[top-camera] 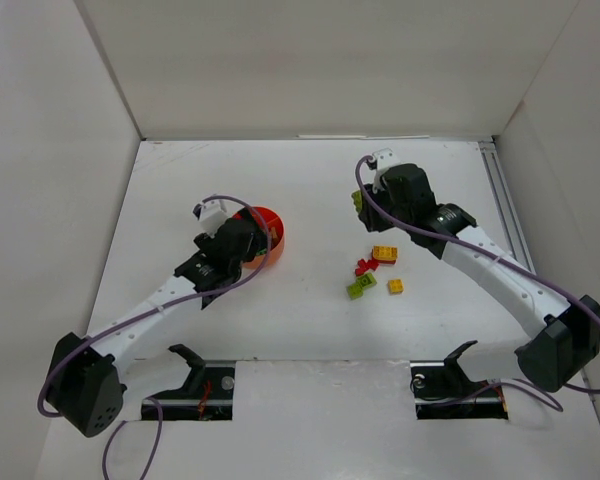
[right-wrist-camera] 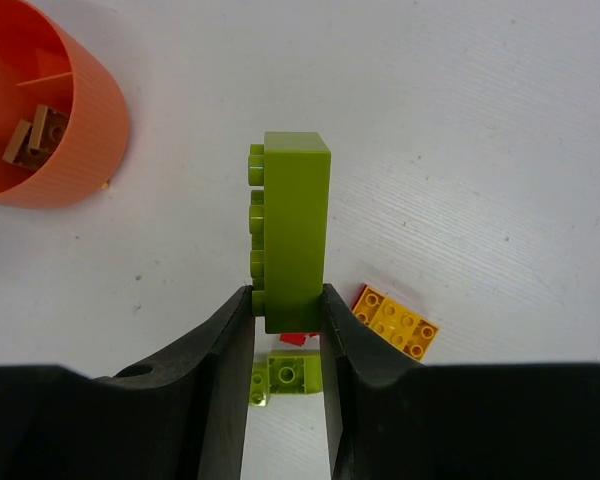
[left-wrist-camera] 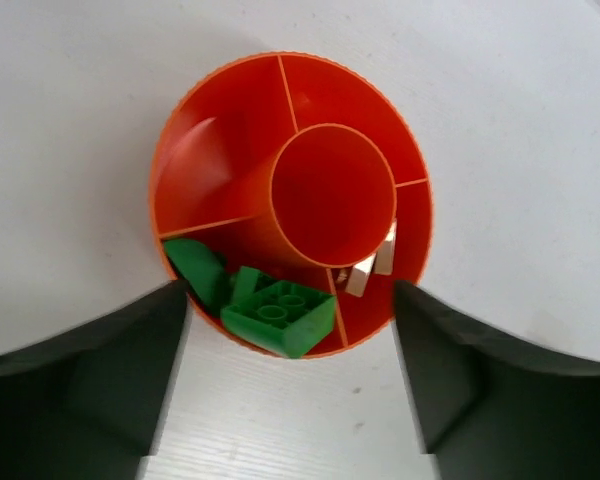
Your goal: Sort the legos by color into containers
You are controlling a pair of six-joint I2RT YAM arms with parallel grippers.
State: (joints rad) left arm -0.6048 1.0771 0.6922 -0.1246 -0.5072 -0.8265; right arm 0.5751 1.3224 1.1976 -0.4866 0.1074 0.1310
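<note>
The orange-red bowl is sitting on the table left of its middle, roughly halfway between the near and far edges. The left gripper is hanging straight over it, jaws spread wide and gripping nothing, its fingers framing the bowl's near rim in the left wrist view.

Inside, a round central well is standing within an outer ring that thin walls are dividing into compartments. One ring compartment is holding two green pieces. A green brick is lying studs up and tilted against the outer wall. A second green brick is leaning at the other end of the same compartment, touching the first. The next compartment around the ring is holding the brown bricks, which are resting on edge between the well and the outer wall.

The right gripper is hovering above the right half of the table, toward the far edge, and is clamping a long lime brick by one end. The brick's studs are facing sideways and its free end is pointing away from the wrist.

Below it, right of the table's middle, several bricks are lying loose. An orange-yellow brick and red bricks are just beside each other. Two small lime bricks and a yellow brick are lying slightly nearer the near edge, well apart from the bowl.
</note>
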